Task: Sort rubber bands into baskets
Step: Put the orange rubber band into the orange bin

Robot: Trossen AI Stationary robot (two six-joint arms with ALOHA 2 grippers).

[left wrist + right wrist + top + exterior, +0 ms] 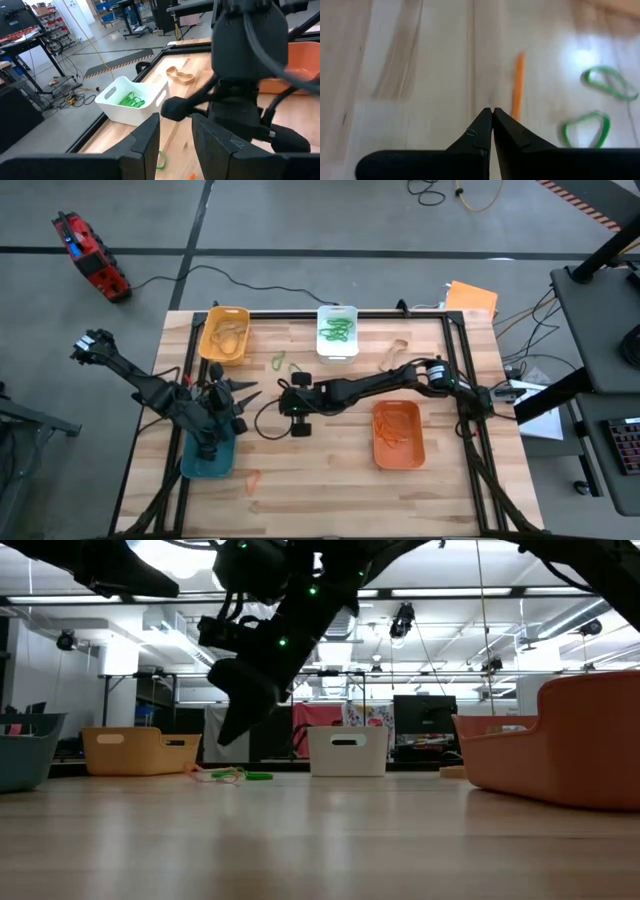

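My right gripper (492, 111) is shut and hangs above the middle of the table (283, 387), clear of the wood in the low view (225, 735). Nothing shows between its tips. An orange rubber band (517, 85) lies on the table just past the tips, with two green bands (610, 82) (587, 129) beside it. My left gripper (176, 145) waits open and empty over the teal basket (205, 465). The white basket (337, 330) holds green bands, the yellow basket (225, 335) tan ones, and the orange basket (398, 435) orange ones.
A tan band (395, 352) lies right of the white basket, and an orange band (250, 480) near the table's front edge. A black frame (300, 314) runs round the table. My right arm (240, 65) stands close in front of my left gripper.
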